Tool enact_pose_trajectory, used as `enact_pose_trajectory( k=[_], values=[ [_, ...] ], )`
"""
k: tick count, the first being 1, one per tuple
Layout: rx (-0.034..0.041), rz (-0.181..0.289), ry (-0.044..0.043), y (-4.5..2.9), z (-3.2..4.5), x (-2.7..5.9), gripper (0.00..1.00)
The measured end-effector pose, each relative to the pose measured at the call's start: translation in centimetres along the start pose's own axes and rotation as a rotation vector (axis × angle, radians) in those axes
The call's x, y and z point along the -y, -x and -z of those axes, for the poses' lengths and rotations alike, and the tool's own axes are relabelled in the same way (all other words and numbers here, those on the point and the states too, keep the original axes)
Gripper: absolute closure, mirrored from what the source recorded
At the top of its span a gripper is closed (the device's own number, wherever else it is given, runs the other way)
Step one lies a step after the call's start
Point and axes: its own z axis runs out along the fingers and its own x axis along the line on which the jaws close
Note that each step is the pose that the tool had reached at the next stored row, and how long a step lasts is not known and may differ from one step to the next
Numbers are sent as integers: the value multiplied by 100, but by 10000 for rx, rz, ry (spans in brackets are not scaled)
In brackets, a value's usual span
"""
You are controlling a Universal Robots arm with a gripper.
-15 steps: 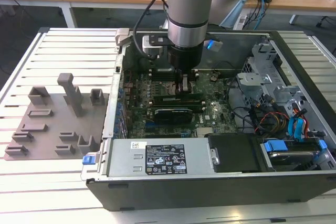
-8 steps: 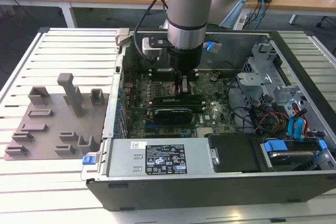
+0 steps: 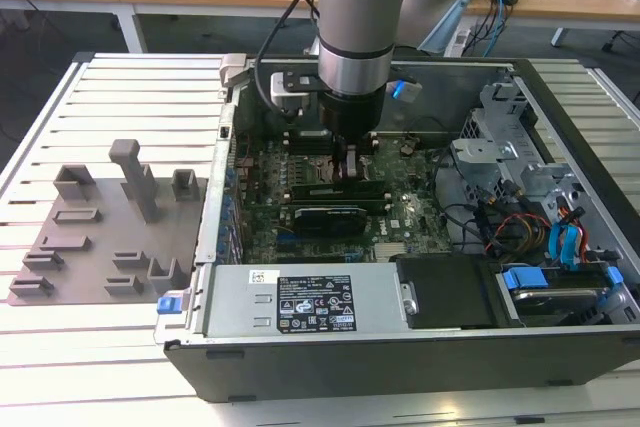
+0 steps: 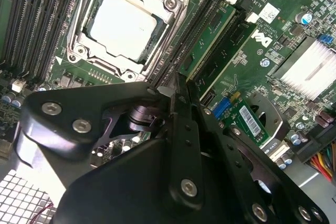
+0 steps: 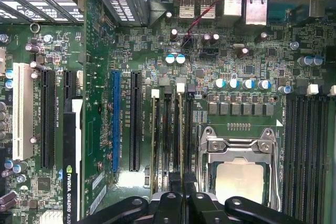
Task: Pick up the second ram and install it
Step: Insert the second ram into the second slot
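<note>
We see the pincer [image 3: 347,169] lowered inside the open computer case [image 3: 400,347], directly over the memory slots beside the CPU socket [image 4: 123,22]. Its fingers [image 4: 178,108] are closed to a narrow gap on the top edge of the second ram [image 4: 220,51], which stands upright in the slots next to another green stick; we cannot tell whether it is fully seated. In the first wrist view, the pincer [image 5: 181,203] sits in line with the slots left of the CPU socket [image 5: 239,174]. The grey tray [image 3: 110,237] lies on the slatted desk [image 3: 100,367], on the exterior view's left.
</note>
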Motion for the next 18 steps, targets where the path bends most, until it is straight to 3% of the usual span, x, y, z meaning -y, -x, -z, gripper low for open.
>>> enact_pose_trajectory(
  k=[8,18],
  values=[
    [-6,-149,3,-39,-13,-1,87],
    [-6,-132,2,-29,-54,-1,87]
  ],
)
